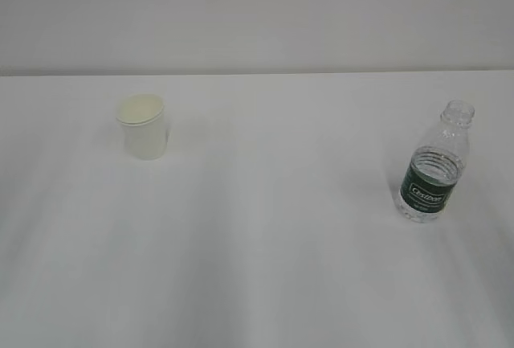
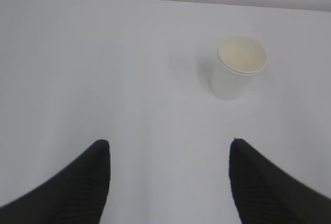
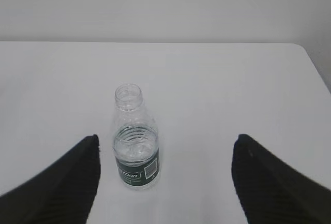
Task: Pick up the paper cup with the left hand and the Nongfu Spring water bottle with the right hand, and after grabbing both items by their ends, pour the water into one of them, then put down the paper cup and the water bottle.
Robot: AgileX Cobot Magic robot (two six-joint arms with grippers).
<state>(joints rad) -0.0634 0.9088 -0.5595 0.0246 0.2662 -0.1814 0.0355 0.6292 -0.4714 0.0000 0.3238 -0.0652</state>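
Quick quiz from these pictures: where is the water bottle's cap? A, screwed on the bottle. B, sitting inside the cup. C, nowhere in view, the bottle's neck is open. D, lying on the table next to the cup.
C: the water bottle stands upright with a bare, open neck, and no cap shows on the table or in the cup.

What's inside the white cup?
The paper cup looks empty: only its cream-white inside walls show from above. Its very bottom is hard to make out, so a little clear water there can't be ruled out.

The left gripper (image 2: 169, 182) and right gripper (image 3: 165, 180) both hang above the table, jaws spread wide, holding nothing.
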